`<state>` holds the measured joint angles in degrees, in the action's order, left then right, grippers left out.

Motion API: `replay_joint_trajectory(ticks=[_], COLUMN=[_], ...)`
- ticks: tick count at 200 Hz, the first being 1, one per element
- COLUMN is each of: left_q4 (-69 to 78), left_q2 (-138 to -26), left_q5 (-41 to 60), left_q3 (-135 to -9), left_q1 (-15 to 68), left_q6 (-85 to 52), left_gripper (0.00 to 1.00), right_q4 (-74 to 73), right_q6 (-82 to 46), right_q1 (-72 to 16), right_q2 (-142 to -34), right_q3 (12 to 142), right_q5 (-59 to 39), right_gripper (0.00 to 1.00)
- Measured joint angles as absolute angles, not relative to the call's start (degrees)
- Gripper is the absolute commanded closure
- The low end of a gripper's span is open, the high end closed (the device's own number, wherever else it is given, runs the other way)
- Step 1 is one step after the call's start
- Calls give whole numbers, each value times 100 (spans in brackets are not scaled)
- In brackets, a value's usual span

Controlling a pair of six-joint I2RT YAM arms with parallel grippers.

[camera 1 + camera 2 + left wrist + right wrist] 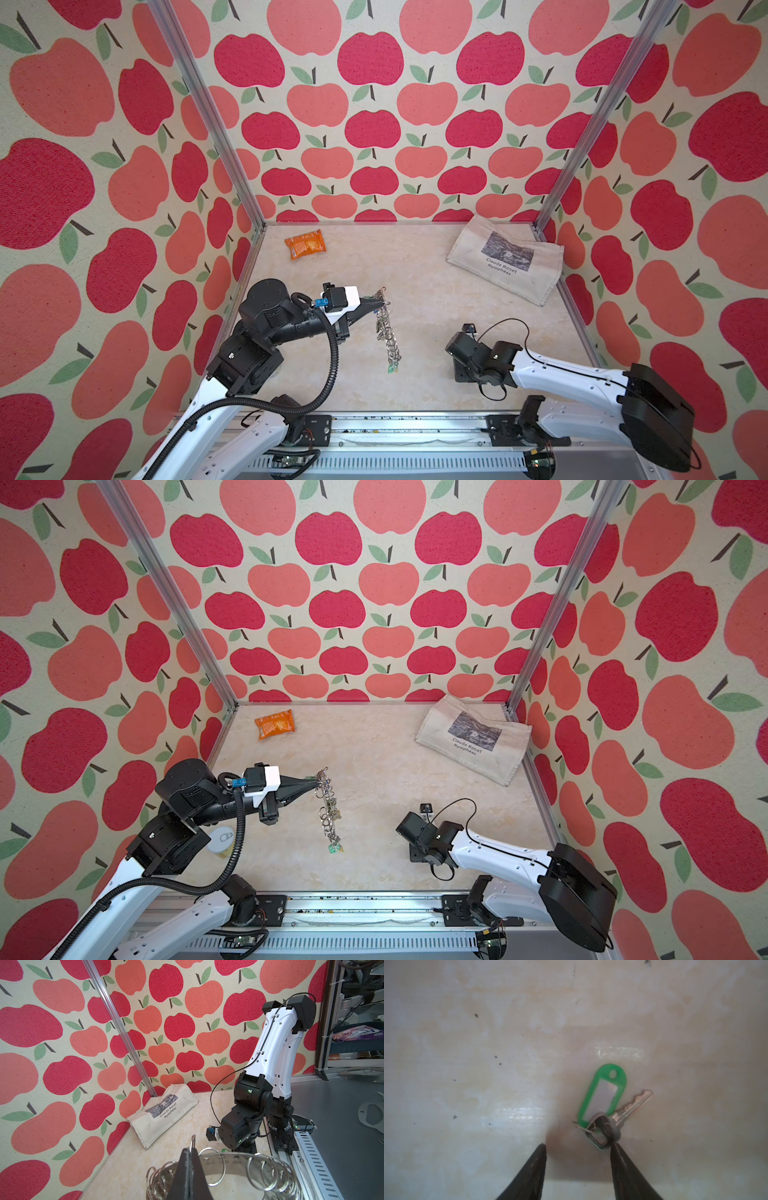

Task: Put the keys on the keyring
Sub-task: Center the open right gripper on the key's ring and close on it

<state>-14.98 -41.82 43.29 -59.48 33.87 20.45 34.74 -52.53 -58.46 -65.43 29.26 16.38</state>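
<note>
As it shows edge-on, keyring [385,332] grey, thin, rim ring-lined

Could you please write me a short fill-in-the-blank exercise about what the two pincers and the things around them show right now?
1. The left pincer is shut on the rim of the metal ____.
2. The right pincer hangs open over a key whose tag is ____.
3. The canvas tote bag is printed "Claude ____".
4. The crinkled foil packet is ____.
Missing words: keyring; green; Monet; orange.
</note>
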Motion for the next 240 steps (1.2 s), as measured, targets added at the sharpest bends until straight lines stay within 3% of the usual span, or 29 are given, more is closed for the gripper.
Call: replay_joint_trajectory(ticks=[36, 61, 113, 162, 240], left_q4=[-1494, -1494, -1494, -1483, -1494], left_q2=[-4163, -4163, -4123, -4032, -4134], left_q5=[4329, 4327, 4327, 4327, 4276], left_q3=[-5937, -5922, -5916, -5833, -5833], left_q1=[3387, 3380, 3350, 3350, 3345], left_q6=[2045, 2045, 2043, 2040, 2045], left_gripper=[100, 100, 100, 100, 100], right_q4=[3763, 3970, 4606, 4845, 4718], right_q6=[-5282, -5489, -6488, -6938, -7299], right_q1=[-5848, -6014, -6482, -6355, -5948], right_q2=[-6075, -6344, -7776, -7773, -8147], right_q3=[2939, 3229, 4342, 4313, 4274], right_q5=[1693, 1868, 2386, 2469, 2410], right_gripper=[64, 71, 68, 70, 66])
